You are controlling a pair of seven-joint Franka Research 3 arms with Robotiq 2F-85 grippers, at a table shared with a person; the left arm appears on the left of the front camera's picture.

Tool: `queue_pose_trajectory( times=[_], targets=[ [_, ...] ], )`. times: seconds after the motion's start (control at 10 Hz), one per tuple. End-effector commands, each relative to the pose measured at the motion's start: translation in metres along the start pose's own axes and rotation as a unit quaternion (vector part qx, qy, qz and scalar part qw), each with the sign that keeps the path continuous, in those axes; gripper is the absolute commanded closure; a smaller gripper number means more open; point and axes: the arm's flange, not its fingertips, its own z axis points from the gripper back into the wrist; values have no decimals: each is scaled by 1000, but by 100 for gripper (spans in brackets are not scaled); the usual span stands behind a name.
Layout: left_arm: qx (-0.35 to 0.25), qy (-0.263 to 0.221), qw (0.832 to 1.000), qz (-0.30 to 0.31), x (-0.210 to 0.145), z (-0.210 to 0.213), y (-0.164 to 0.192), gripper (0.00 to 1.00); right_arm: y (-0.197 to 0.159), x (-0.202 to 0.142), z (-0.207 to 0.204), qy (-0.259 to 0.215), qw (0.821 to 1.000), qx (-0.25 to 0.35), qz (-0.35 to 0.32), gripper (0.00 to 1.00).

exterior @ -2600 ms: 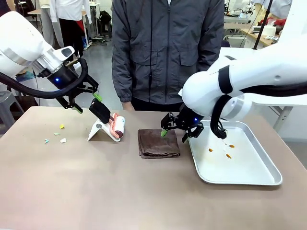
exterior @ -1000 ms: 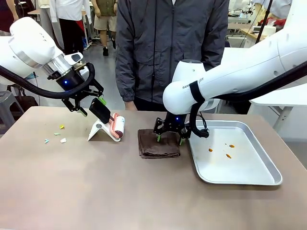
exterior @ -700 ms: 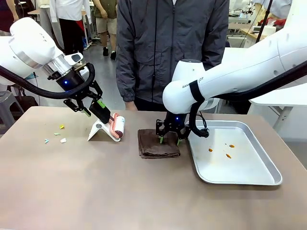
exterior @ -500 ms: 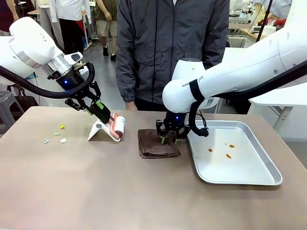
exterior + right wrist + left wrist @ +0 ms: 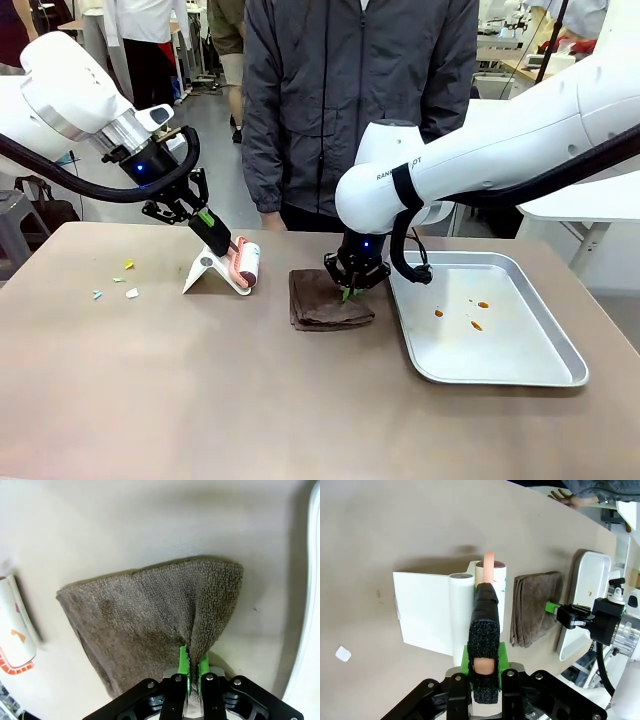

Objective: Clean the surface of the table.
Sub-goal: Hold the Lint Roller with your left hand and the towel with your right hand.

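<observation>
**A:** Table (image 5: pixel 250 410) first: where was it, and what had hold of what

**B:** It spread tan, matte and smooth under everything in the front view. On it, the left gripper (image 5: pixel 206 222) was clamped on the black foam handle (image 5: pixel 485 625) of the lint roller (image 5: pixel 246 266), whose papery drum rested against a white folded stand (image 5: pixel 203 272). The right gripper (image 5: pixel 348 291) had its green pads (image 5: pixel 183 661) pinched together on a raised fold of the brown cloth (image 5: pixel 322 306), which lay just beside the metal tray (image 5: pixel 520 350)

**A:** What could have gone wrong from there

**B:** My guess was the roller first. That foam looked squashy, so the handle might have twisted in the grip on the way up. The stand seemed a thin, light sheet that a sticky drum could have dragged along or tipped. The cloth was thick, nubbly terry folded in layers. Only the top fold was pinched, so a lift might have let it fall open and trail against the tray's rim

**A:** And further out

**B:** Small scraps (image 5: pixel 131 293), yellow, white and pale green, lay near the table's left side, well apart from the roller. A low sweep could have scattered flimsy bits like those rather than picked them up. Orange-brown drops (image 5: pixel 477 313) sat in the shiny, shallow tray, and smooth metal on a smooth top would have slid at a nudge. A person (image 5: pixel 350 100) stood at the far edge, close behind both tools
</observation>
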Motion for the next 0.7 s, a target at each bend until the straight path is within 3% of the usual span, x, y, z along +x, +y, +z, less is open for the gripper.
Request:
queue_pose_trajectory(
  times=[0.0, 0.6],
  targets=[
    [6, -7, 1000, 2, 0, 0, 3, 100, 0, 3, -8, 7, 1000, -20, 7, 100],
    [-37, -22, 999, -23, -10, 9, 2, 100, -12, 4, -6, 7, 1000, 6, -7, 100]
  ],
)
